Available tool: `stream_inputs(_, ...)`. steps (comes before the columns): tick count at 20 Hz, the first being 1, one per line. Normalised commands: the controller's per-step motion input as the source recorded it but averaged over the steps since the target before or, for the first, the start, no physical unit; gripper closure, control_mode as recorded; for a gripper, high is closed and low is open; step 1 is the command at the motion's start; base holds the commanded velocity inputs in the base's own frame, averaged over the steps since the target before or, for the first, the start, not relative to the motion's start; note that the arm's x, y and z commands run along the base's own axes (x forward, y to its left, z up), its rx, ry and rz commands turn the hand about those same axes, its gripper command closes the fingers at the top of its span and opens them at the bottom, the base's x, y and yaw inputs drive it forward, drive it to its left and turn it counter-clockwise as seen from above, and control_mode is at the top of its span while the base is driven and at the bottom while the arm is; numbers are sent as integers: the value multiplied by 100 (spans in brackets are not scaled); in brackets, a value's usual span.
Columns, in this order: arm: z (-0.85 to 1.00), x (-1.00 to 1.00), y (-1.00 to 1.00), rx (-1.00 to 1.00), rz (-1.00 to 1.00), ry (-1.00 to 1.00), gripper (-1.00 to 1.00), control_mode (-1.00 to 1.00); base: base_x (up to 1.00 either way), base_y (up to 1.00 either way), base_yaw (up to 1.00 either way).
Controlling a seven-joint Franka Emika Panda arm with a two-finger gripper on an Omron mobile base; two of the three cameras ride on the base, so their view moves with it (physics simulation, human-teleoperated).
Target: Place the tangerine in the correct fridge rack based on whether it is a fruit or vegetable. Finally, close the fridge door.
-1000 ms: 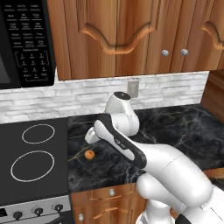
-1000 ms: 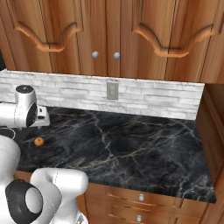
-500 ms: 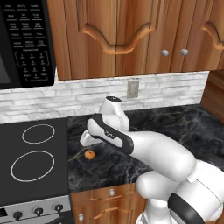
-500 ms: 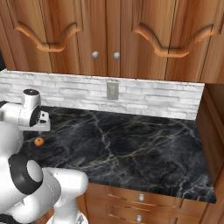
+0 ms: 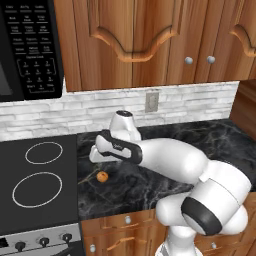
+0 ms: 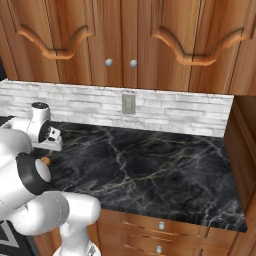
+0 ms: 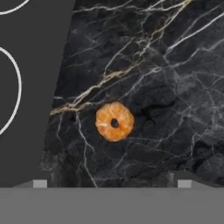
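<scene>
The tangerine [image 5: 102, 176] is a small orange fruit lying on the black marble counter [image 5: 200, 145], just right of the stovetop edge. In the hand view the tangerine [image 7: 114, 122] sits near the centre, stem dimple up. My gripper [image 5: 96, 156] hangs a little above and behind it, pointing down at the counter. It is open, the finger tips [image 7: 40, 183] spread wide at the bottom corners of the hand view with nothing between them. From the right base, the tangerine [image 6: 45, 160] peeks out beside my arm, below the gripper [image 6: 51, 145]. The fridge rack and fridge door are out of view.
A black stovetop [image 5: 35, 185] with white ring burners lies left of the tangerine. A microwave [image 5: 27, 47] hangs above it. Wooden cabinets [image 5: 150, 40] run overhead, with a white brick backsplash and outlet [image 5: 151, 101] behind. To the right, the counter [image 6: 150, 165] stretches to a wooden side wall.
The hand has shifted slightly left and lower over the tangerine, and the forearm and elbow have swung up and to the left. The tangerine has not moved.
</scene>
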Motion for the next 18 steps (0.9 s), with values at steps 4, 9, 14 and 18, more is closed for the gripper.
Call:
stream_inputs(4, -37, 10, 5, -7, 0, 22, -100, -100, 0, 0, 0)
stream_inputs(9, -29, 0, 1, -3, 0, 25, -100, -100, 0, 0, 0)
stream_inputs(14, -28, 0, 2, -4, 0, 14, -100, -100, 0, 0, 0)
stream_inputs(18, -14, 1, 6, -7, 0, 3, -100, -100, 0, 0, 0)
